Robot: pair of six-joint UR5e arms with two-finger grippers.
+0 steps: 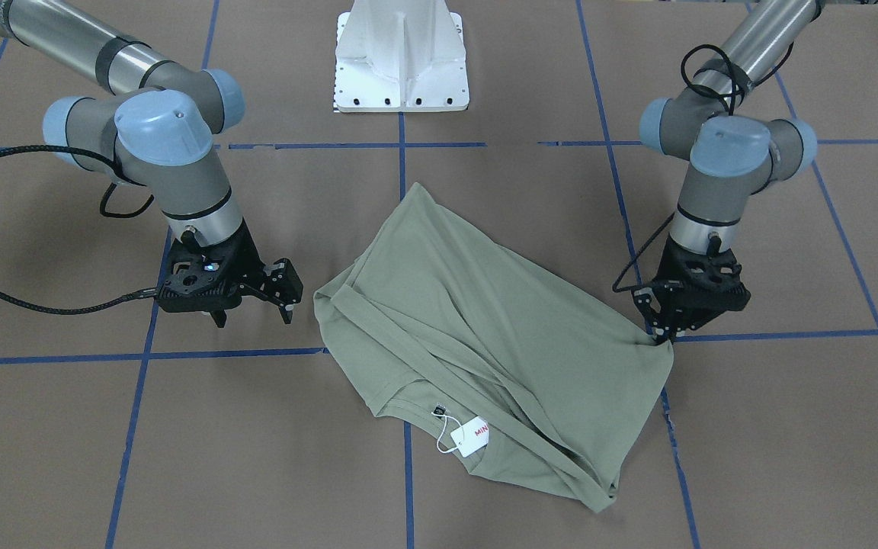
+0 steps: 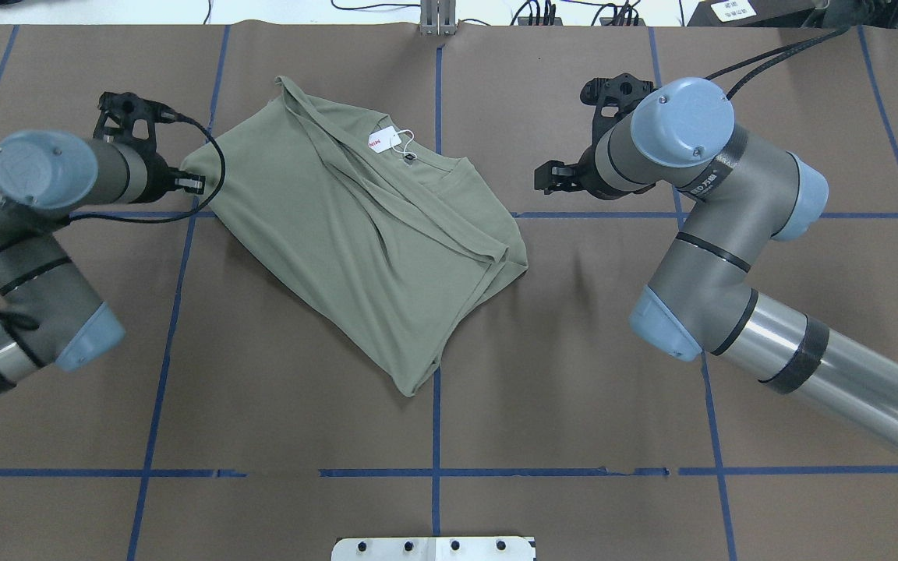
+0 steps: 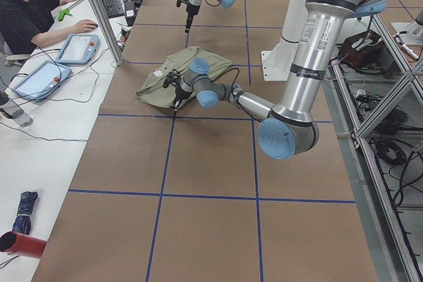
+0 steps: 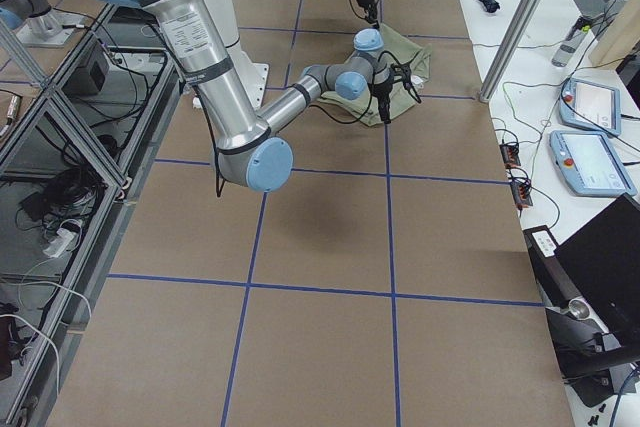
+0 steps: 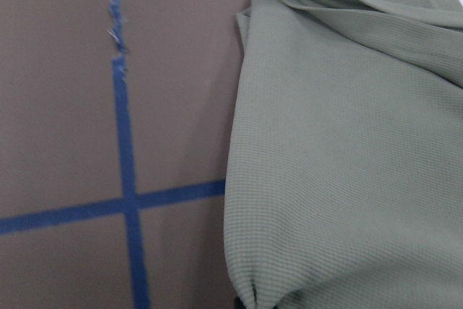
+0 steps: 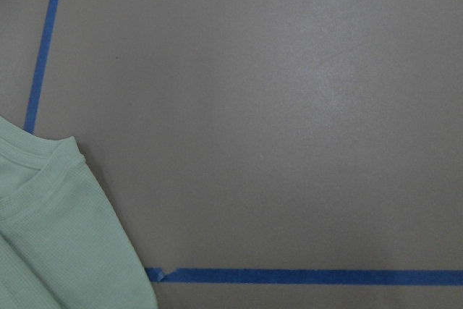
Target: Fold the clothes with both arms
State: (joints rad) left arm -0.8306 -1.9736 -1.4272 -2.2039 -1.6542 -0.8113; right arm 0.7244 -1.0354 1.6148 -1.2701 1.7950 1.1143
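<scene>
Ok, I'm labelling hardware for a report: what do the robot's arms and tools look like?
The left arm and right arm are silver tubes with grey joints, light-blue caps, black bands and black cables. The left tool and right tool are black two-finger units.

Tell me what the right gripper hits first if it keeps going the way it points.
Most likely the brown table cover, just beside the shirt. The right gripper points mostly downward, and its wrist view is chiefly bare cover; the tilt is hard to judge.
</scene>
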